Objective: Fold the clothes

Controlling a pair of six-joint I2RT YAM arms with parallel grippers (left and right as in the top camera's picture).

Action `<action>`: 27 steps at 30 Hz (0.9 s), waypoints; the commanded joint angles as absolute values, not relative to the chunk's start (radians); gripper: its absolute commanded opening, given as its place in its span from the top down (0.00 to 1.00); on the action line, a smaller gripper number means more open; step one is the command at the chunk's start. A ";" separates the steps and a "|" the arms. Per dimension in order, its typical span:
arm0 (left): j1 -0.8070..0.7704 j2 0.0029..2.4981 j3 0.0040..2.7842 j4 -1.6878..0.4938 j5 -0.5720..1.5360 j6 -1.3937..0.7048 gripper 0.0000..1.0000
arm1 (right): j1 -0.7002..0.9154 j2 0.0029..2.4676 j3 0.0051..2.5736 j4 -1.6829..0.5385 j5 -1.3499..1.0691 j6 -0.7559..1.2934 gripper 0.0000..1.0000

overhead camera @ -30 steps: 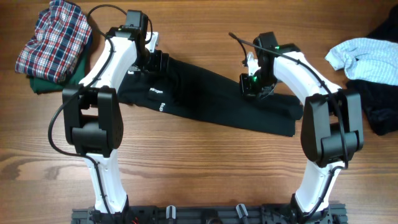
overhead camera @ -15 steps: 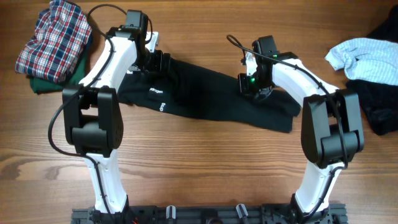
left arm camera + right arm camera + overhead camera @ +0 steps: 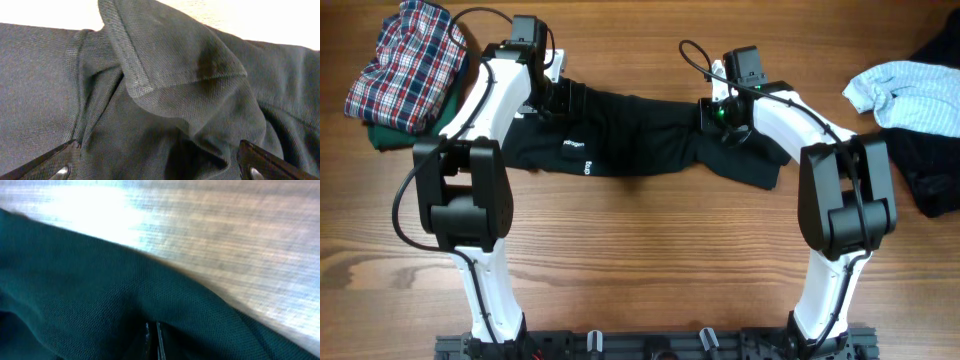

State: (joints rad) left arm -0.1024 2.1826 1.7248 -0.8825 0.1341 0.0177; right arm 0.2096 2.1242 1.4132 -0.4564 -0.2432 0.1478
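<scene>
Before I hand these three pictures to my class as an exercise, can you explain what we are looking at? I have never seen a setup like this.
These are two robot arms fixed at the edge of a wooden table. The wide picture looks down from above. The other two come from small cameras on each wrist, looking past its claw. A black T-shirt lies stretched across the middle. The left claw stands open over a crumpled fold of it, holding nothing. The right claw is shut, pinching the shirt's cloth. A plaid garment lies on a green one at one far corner; a light blue one and a dark one lie at the other.
</scene>
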 commanded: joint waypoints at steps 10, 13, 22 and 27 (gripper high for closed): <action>-0.102 2.196 1.719 -0.895 0.125 0.023 0.00 | 0.149 2.159 1.664 -0.736 -0.170 0.029 0.85; -0.102 2.196 1.719 -0.895 0.125 0.022 0.01 | 0.149 2.116 1.789 -0.903 -0.261 0.030 0.46; -0.102 2.196 1.718 -0.891 0.125 0.023 0.83 | 0.095 2.092 1.825 -1.132 -0.107 0.215 0.58; -0.102 2.196 1.718 -0.891 0.125 0.023 0.93 | 0.014 2.092 1.791 -1.163 -0.107 0.244 0.66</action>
